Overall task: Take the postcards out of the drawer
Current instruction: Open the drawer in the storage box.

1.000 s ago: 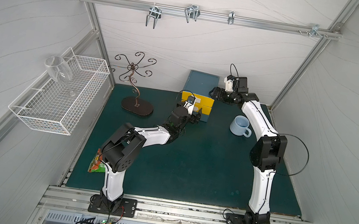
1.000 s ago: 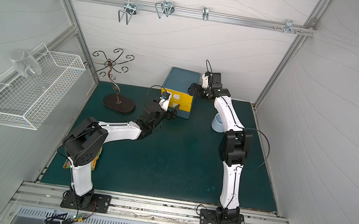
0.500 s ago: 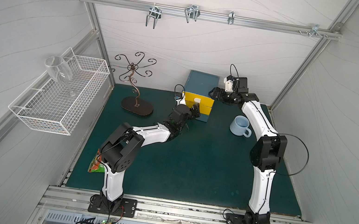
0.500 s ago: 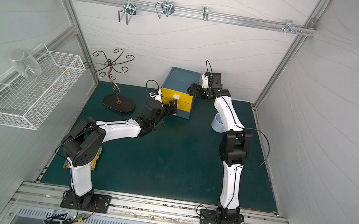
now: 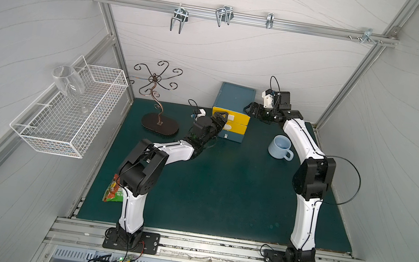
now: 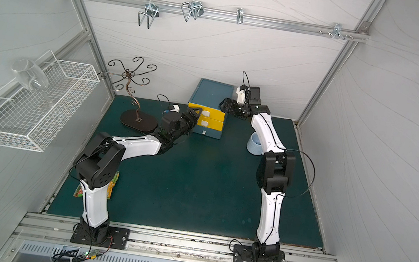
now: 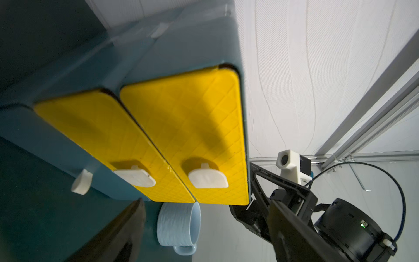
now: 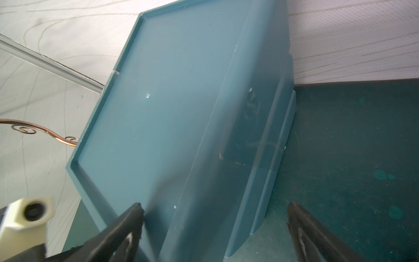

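The postcards are hidden; no card shows in any view. The drawer cabinet [image 5: 234,100] [image 6: 211,92] is blue, with two yellow drawer fronts, both pushed in. In the left wrist view the upper drawer [image 7: 197,127] and the lower one [image 7: 95,127] each carry a white handle [image 7: 207,179]. My left gripper [image 5: 222,119] [image 6: 194,113] [image 7: 205,202] is open right in front of the yellow fronts, holding nothing. My right gripper [image 5: 252,109] [image 6: 226,105] [image 8: 214,208] is open and straddles the cabinet's right top edge [image 8: 204,136].
A light blue mug [image 5: 279,147] [image 7: 179,224] stands right of the cabinet. A metal scroll stand [image 5: 159,123] is left of it. A snack packet [image 5: 113,189] lies by the left arm's base. A wire basket [image 5: 69,112] with a wine glass [image 5: 67,83] hangs on the left wall.
My left gripper has rolled at the wrist and shifted slightly in front of the yellow fronts, its jaws narrowing slightly. The right arm has not moved.
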Action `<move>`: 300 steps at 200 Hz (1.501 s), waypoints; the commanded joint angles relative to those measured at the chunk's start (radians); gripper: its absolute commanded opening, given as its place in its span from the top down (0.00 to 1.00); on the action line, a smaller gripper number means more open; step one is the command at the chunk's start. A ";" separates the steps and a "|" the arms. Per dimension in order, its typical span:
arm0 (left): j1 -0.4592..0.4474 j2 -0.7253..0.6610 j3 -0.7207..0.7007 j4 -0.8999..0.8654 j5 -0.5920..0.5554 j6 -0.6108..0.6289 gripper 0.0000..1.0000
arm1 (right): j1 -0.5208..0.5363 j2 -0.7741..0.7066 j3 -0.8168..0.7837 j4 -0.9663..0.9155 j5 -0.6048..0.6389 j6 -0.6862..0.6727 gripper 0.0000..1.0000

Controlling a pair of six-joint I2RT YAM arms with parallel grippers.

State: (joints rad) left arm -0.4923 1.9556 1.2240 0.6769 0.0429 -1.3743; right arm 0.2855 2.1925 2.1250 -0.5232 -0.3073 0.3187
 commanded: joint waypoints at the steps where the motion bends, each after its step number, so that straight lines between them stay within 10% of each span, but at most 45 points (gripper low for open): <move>1: -0.003 0.043 0.079 0.105 0.099 -0.118 0.12 | -0.007 0.010 -0.028 -0.067 0.013 -0.010 0.01; 300: -0.098 0.158 0.167 0.065 -0.279 -0.040 0.26 | -0.025 -0.010 -0.080 -0.044 -0.025 0.003 0.01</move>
State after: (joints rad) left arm -0.5854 2.0827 1.3441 0.6884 -0.2127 -1.4170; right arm 0.2687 2.1811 2.0781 -0.4789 -0.3607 0.3340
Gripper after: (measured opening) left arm 0.742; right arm 0.989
